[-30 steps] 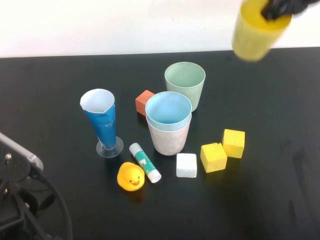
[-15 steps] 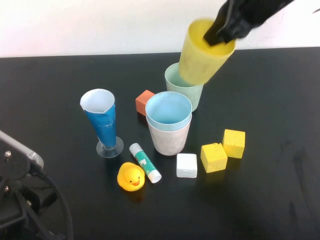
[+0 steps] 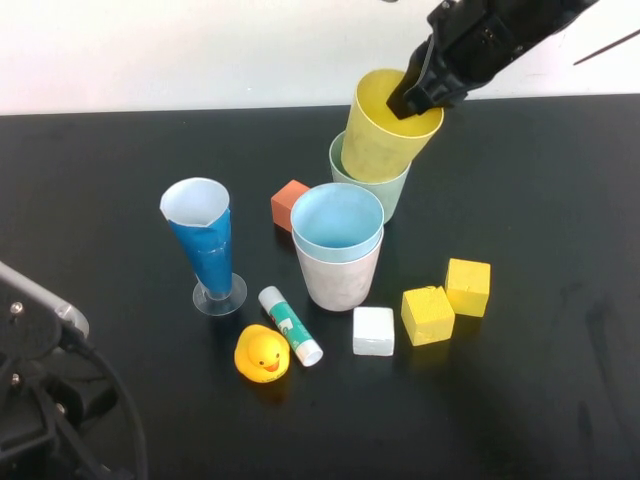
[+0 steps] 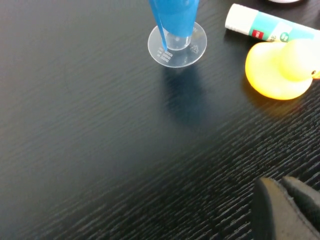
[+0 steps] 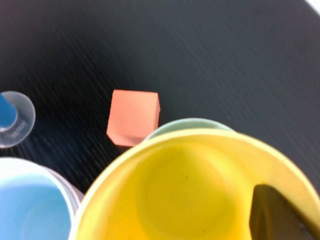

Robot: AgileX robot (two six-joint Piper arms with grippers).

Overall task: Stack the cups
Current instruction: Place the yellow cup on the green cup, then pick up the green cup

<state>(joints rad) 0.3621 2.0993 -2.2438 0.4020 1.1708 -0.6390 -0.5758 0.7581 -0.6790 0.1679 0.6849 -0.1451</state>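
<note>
Yellow matte plastic tumbler [image 3: 385, 126], pinched by its rim in the right gripper [image 3: 418, 92], hangs tilted over the mint green plastic tumbler [image 3: 383, 188] in the high view, its base already at the green mouth, its long axis leaning rim-outward toward the arm; the light blue tumbler [image 3: 337, 221] sits nested in the pale pink tumbler [image 3: 340, 280] just in front of the green one. The left gripper [image 4: 285, 210], clenched on nothing, hangs high and well away from the green cup, near the yellow rubber duck [image 4: 282, 70], in the left wrist view. Only the right wrist view looks down the yellow cup's bore, showing the green rim [image 5: 187, 124] peeking behind it, slightly off-centre.
</note>
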